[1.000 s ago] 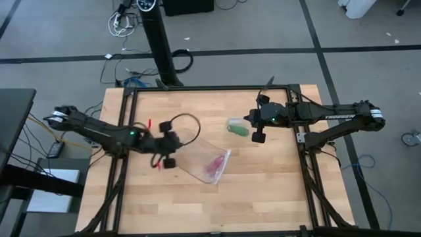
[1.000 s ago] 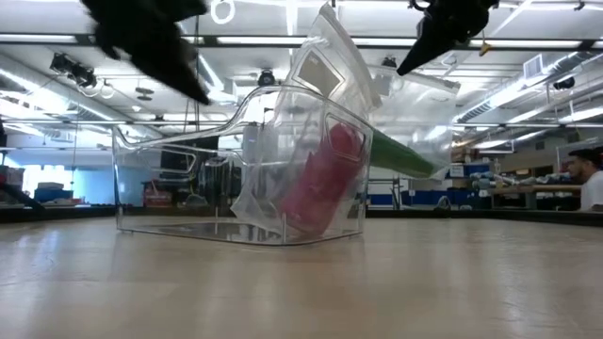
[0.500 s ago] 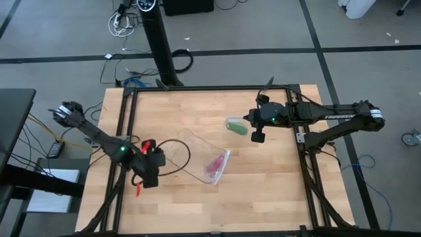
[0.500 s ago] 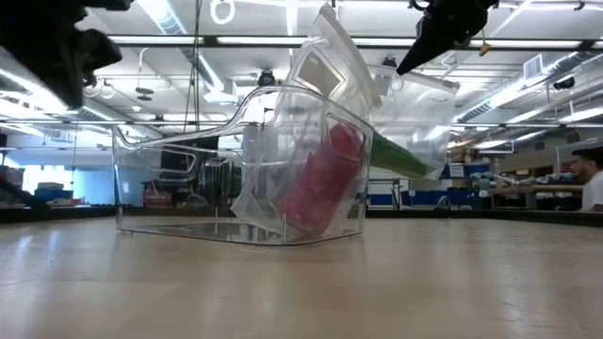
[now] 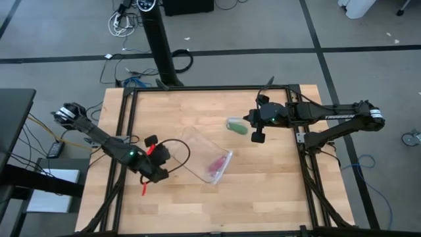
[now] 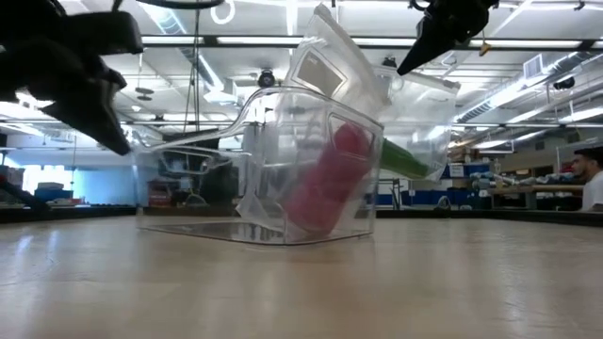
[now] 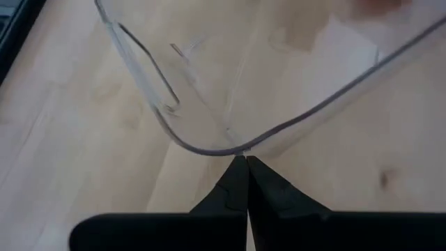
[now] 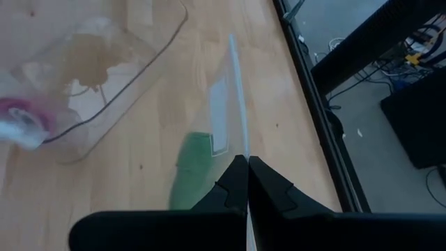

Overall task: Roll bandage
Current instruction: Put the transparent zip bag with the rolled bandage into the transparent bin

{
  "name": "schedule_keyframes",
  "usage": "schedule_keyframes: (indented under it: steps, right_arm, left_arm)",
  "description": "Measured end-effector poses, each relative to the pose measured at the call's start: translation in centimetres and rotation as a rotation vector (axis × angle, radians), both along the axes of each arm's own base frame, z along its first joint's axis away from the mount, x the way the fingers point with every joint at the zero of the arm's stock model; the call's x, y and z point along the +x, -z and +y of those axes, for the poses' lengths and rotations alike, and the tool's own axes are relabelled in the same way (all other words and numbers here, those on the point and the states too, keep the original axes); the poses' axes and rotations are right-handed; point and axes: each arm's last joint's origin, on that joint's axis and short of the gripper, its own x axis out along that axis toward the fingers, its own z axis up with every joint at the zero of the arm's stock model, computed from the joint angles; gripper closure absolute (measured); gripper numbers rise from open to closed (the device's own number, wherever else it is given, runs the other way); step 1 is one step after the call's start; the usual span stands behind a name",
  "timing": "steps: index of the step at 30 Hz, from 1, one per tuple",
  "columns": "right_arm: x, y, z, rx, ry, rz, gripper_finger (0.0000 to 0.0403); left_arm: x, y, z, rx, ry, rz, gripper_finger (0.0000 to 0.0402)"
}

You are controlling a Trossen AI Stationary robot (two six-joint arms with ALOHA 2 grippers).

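Shifted since half a second ago, the clear plastic bin (image 5: 191, 153) sits nudged rightward, its thin rim at the tip of the clenched left gripper (image 7: 245, 162). Beside the bin, the right gripper (image 8: 247, 162) grips a floppy clear bag (image 5: 235, 125) holding the green bandage (image 5: 239, 130). Slick plastic could slip free, or the pink item (image 5: 215, 164) spill from the bin onto the wooden counter (image 5: 263, 191).

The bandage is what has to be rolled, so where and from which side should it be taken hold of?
The bandage sits inside a clear bag that the right gripper pinches by its top edge. Only the bag can be gripped for now. Probably best: grip the bag's lower end, coming from the table's open middle.
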Motion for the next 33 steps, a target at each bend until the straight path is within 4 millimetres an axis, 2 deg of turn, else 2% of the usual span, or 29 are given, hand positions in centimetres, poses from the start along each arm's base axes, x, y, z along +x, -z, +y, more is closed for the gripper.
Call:
schedule_keyframes:
  steps: [8, 12, 17, 21, 26, 33]
  right_arm:
    - [0.0, -0.1, 0.0, 0.000, 0.000, -0.007, 0.0403]
    - [0.1, -0.2, 0.0, -0.005, -0.002, -0.013, 0.0403]
    - [0.1, -1.4, 0.4, -0.042, -0.008, -0.049, 0.0403]
    - [0.3, -2.8, 1.2, -0.081, -0.018, -0.108, 0.0403]
    - [1.0, -3.5, 2.9, -0.069, -0.166, -0.178, 0.0403]
    - [3.5, -1.6, 5.7, -0.015, -0.323, -0.131, 0.0403]
  left_arm:
    - [1.4, 2.7, 2.6, 0.067, -0.033, -0.129, 0.0397]
    - [2.2, 3.4, 4.3, 0.112, -0.030, -0.194, 0.0397]
    - [3.2, 3.5, 6.4, 0.151, -0.013, -0.277, 0.0397]
    - [3.6, 3.4, 7.8, 0.161, -0.009, -0.316, 0.0396]
    - [4.0, 3.1, 9.1, 0.164, 0.012, -0.335, 0.0396]
    - [4.3, 2.9, 10.4, 0.173, 0.024, -0.342, 0.0396]
